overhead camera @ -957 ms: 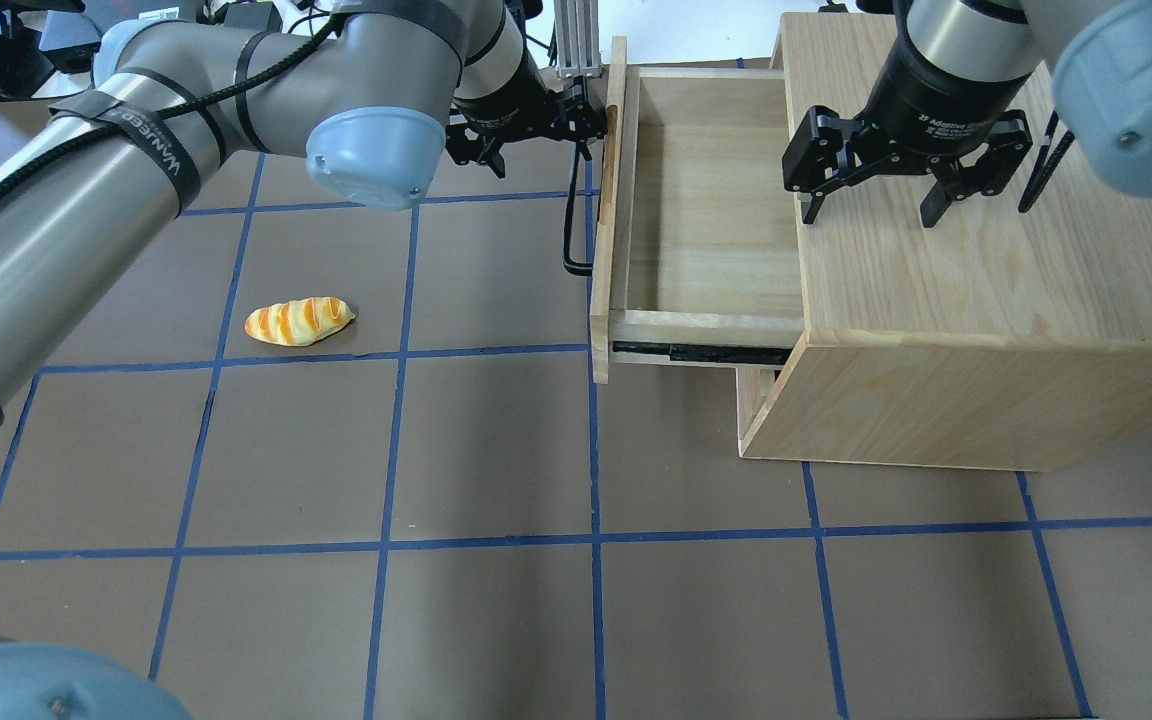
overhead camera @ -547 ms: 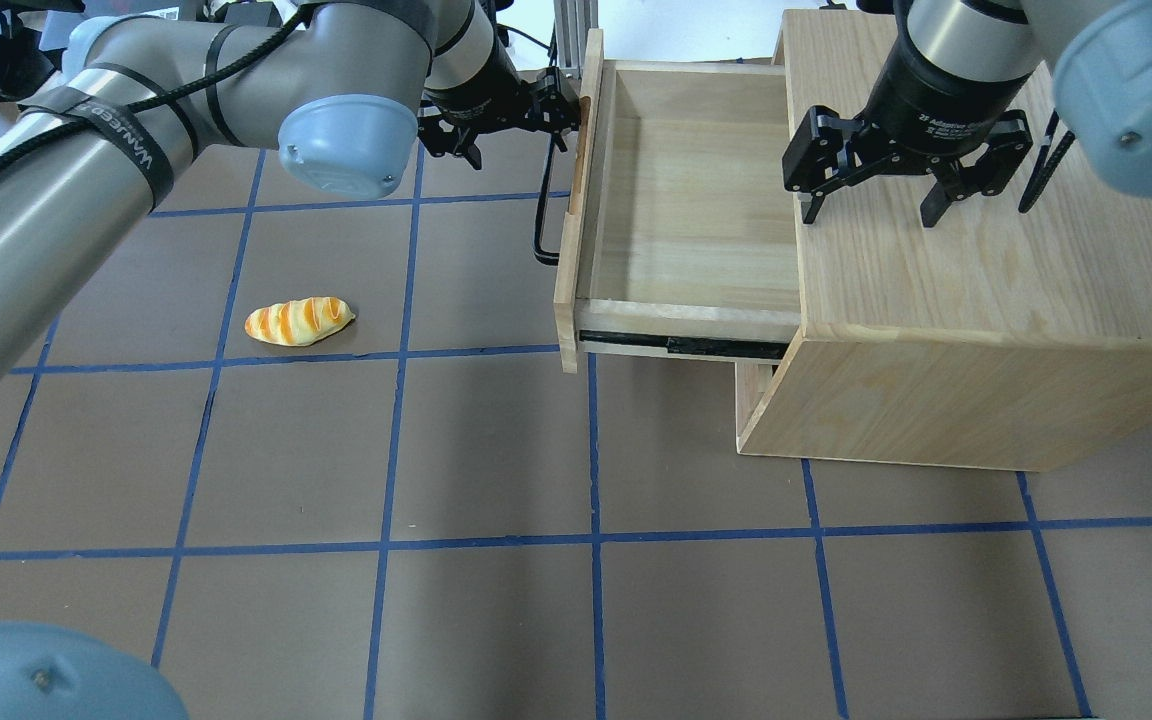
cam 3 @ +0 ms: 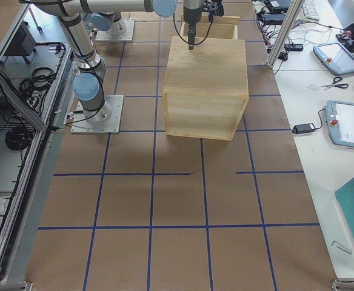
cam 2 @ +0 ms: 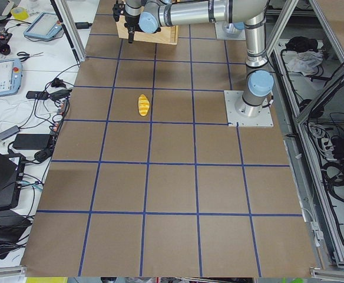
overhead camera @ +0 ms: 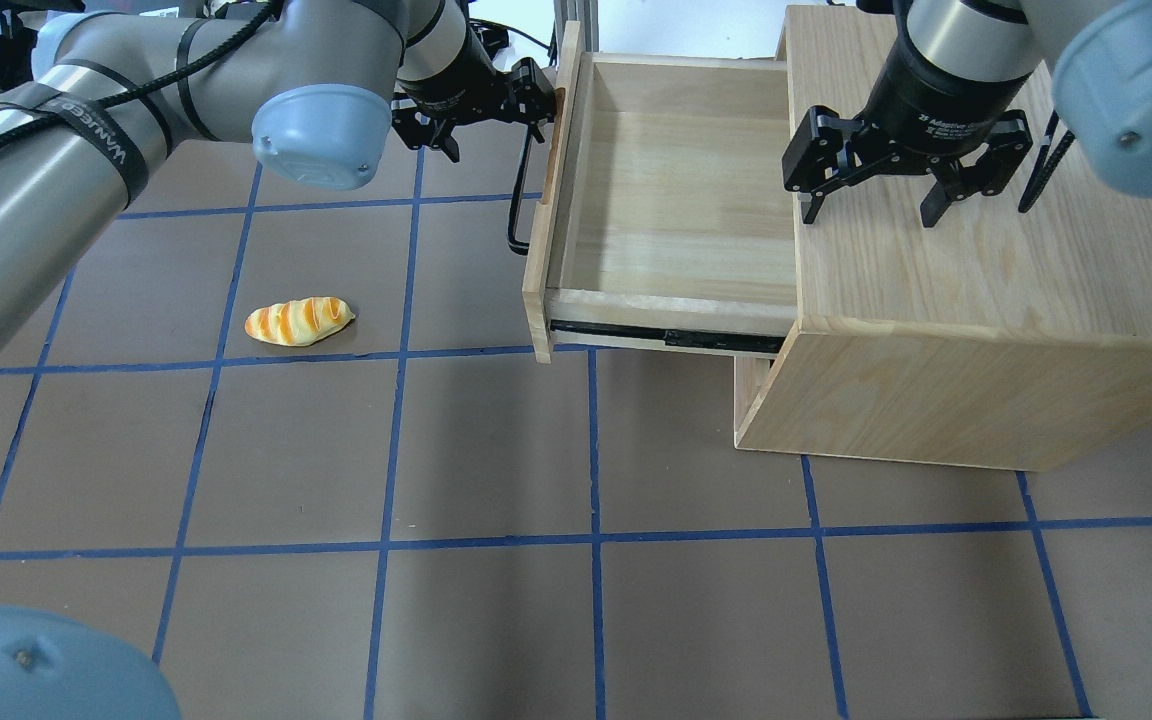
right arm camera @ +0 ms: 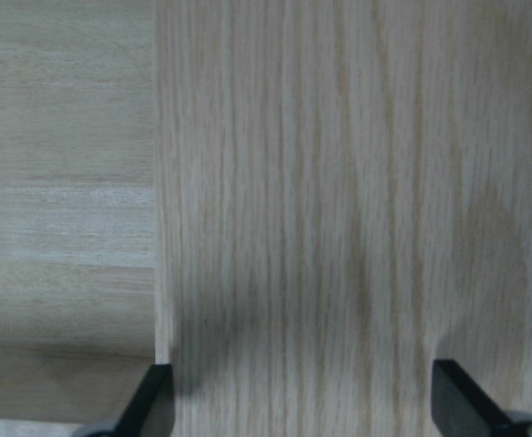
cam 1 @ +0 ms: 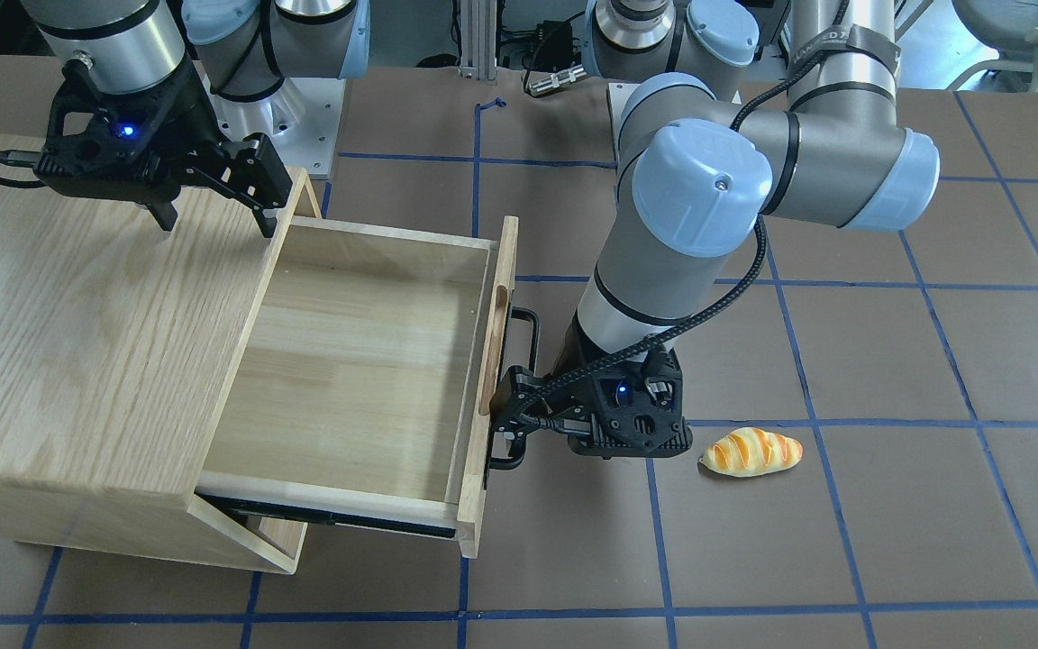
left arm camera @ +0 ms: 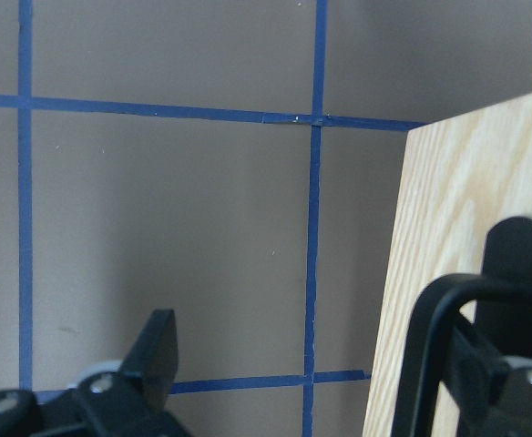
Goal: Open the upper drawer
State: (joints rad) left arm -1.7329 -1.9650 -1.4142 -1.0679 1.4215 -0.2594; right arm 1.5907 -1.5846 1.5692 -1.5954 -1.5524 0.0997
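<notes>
1. The upper drawer [overhead camera: 676,200] stands well out of the cabinet [overhead camera: 986,260]. Its front panel faces the table's [overhead camera: 486,450] left end and its wooden floor is bare. The cabinet sits on the robot's right half of the table, nearer the edge opposite the robot.
2. The left end effector [cam 1: 514,416] is at the drawer front, at the end of the black bar handle [overhead camera: 513,222] nearest that opposite edge. Its fingers are spread apart, not clamped. In the wrist view one finger [left arm camera: 519,264] lies against the wood panel behind the bar, so it likely draws the drawer by hooking rather than pinching.
3. The right end effector [overhead camera: 871,205] points down at the cabinet top, just beside the edge over the drawer. It is spread wide and holds nothing, and its tips appear to rest on the wood. This probably pins the cabinet so it does not slide with the pull.
4. A toy bread loaf [overhead camera: 298,321] lies on the table toward the left end, well apart from the drawer.
5. Judging by how much of the drawer is exposed, the opening looks nearly complete.
</notes>
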